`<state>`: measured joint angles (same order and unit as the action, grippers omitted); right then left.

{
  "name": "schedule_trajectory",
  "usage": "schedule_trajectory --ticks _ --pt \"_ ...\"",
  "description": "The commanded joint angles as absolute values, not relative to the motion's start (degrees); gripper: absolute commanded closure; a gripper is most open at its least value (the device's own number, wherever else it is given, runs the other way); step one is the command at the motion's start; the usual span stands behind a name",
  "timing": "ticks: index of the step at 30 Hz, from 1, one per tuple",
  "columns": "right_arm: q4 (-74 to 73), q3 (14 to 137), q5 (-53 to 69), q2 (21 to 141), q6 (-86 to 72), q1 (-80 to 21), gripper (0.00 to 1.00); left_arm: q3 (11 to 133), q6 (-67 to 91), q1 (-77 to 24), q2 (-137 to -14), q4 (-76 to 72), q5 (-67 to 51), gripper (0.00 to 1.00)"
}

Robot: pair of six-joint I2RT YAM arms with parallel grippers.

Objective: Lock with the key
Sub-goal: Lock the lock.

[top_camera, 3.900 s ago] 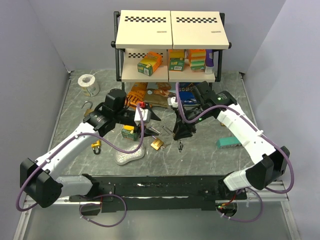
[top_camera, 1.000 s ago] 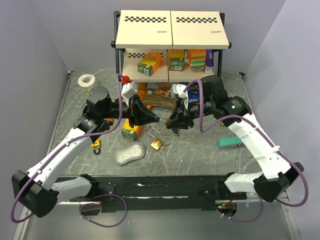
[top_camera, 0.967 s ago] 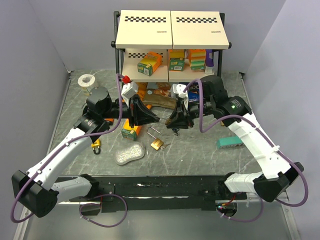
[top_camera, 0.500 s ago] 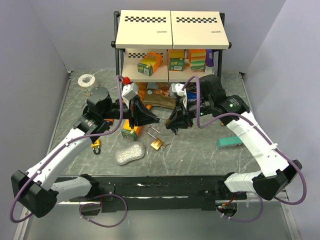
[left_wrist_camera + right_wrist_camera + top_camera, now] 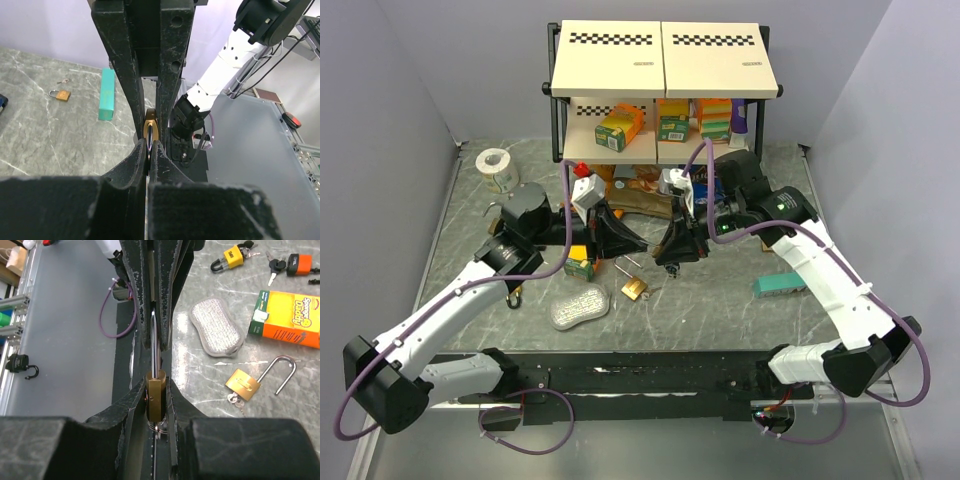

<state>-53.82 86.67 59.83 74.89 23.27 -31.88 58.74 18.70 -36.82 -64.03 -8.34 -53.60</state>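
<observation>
The brass padlock [image 5: 155, 402] is held in the air between the two arms, above the bench [image 5: 720, 310]; the right hand [image 5: 155, 387] pinches its body, while the left hand [image 5: 148, 147] is pressed together on its steel shackle [image 5: 154, 340]; a second padlock [image 5: 634, 287] lies open on the bench below.

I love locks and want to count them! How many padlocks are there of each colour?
Gold padlocks: 3, held, open, far
Yellow padlock: 1
Orange padlock: 1
Black padlock: 1
Total: at least 6
</observation>
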Motion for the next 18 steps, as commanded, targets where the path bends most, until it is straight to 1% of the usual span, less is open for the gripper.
schedule_trajectory --ticks 1,3,7,9,10,11,12,13,15,16,18 --pt "-38.4 90.7 66.1 75.8 19.7 -33.5 1.0 56.8 19.9 -41.3 -67.4 -12.7 -54.1 0.99" --pt "-38.5 91.6 65.8 76.2 19.9 -33.5 1.0 56.7 19.9 -41.7 -67.8 -12.5 -54.1 0.99" --pt "-46.5 92.3 63.8 76.8 24.0 -32.6 1.0 58.1 17.5 -40.3 -66.8 -8.7 -53.0 0.99" --pt "-47.9 89.4 62.9 76.2 25.0 -31.1 1.0 58.7 16.6 -38.2 -66.3 -7.4 -53.5 0.99" --pt "-48.2 88.3 63.2 75.7 24.8 -28.5 1.0 59.1 16.5 -37.3 -66.2 -6.9 -54.3 0.99" --pt "-48.9 87.1 63.4 75.3 24.4 -27.2 0.98 59.6 16.5 -35.5 -65.9 -5.9 -54.7 0.99" --pt "-49.7 85.5 63.4 75.1 24.3 -26.1 0.81 59.8 16.4 -34.7 -65.5 -5.5 -54.8 0.99" --pt "-50.5 85.1 63.0 75.0 24.8 -24.7 0.7 59.9 16.3 -33.9 -65.1 -5.1 -55.1 0.99" --pt "-54.5 85.0 61.7 74.7 27.3 -22.7 0.42 60.1 15.6 -31.7 -64.2 -3.8 -55.5 0.99" --pt "-55.7 85.0 60.0 74.1 28.2 -22.4 0.39 60.2 15.5 -31.2 -63.9 -3.4 -55.5 0.99" --pt "-56.7 84.1 58.5 73.0 29.4 -21.9 0.35 60.3 14.9 -30.4 -63.3 -2.9 -55.5 0.99"
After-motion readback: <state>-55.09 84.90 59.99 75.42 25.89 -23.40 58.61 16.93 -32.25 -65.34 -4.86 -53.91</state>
